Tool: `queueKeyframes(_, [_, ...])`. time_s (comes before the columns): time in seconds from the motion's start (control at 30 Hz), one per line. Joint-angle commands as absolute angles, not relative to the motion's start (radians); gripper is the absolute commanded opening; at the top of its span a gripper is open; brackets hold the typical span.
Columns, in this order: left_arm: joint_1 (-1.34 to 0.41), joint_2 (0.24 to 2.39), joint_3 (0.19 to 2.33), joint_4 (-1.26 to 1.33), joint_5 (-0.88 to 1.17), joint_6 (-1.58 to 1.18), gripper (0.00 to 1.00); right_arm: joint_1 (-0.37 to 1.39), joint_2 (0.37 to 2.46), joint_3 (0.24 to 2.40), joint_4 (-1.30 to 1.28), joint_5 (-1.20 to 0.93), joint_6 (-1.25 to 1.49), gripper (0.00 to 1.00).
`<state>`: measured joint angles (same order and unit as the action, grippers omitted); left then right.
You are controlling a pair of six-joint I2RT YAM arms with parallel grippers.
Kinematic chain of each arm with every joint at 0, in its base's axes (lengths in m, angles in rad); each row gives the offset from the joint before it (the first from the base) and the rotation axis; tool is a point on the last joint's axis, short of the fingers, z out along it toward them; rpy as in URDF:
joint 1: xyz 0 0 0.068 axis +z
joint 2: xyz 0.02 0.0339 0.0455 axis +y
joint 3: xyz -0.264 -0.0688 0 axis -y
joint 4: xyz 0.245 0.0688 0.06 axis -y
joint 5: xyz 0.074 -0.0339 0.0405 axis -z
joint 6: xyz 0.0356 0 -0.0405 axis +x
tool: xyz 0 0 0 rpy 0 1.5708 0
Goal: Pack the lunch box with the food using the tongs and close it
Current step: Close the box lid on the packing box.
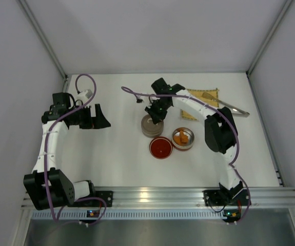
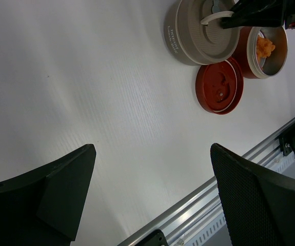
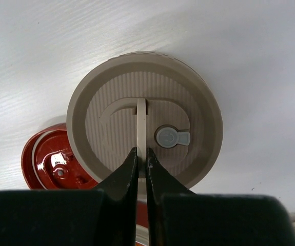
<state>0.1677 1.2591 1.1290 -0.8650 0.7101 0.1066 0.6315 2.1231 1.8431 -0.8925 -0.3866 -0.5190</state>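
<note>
The right hand is closed on the thin upright handle of the beige ribbed lid, one finger on each side of the strip. This grip gives purchase on a part that is otherwise too wide and flat to take, and it is judged to serve for lifting or carrying the lid. A beige container sits beneath the lid. The left hand stands at full width over bare desk, holding nothing, well apart from the work and clear of the right arm's reach. The round food bowl sits just beside the beige lid and contains the orange-brown fried pieces; no sushi rolls can be made out in any view. The red inner lid lies flat on the desk close against both, not yet fitted. The tongs lie unused across the yellow mat, one end projecting past its right edge. Two lines of small print run along the beige lid's side wall in the left wrist view but are too small to read. The grey vent plug carries an embossed symbol, not lettering.
</note>
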Motion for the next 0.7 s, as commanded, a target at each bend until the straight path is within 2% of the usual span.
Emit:
queueKeyframes(0.0, [0.166, 1.243, 1.124, -0.833, 0.735, 0.117, 0.98, 0.63, 2.036, 1.829, -0.813, -0.397, -0.52, 0.0])
queueKeyframes(0.17, [0.166, 1.241, 1.118, -0.828, 0.735, 0.115, 0.98, 0.634, 2.016, 1.825, -0.795, -0.397, -0.52, 0.0])
queueKeyframes(0.5, [0.166, 1.239, 1.112, -0.828, 0.73, 0.121, 0.98, 0.638, 1.921, 1.661, -0.605, -0.408, -0.502, 0.0])
queueKeyframes(0.67, [0.166, 1.246, 1.112, -0.825, 0.735, 0.118, 0.98, 0.643, 1.918, 1.681, -0.611, -0.393, -0.515, 0.0])
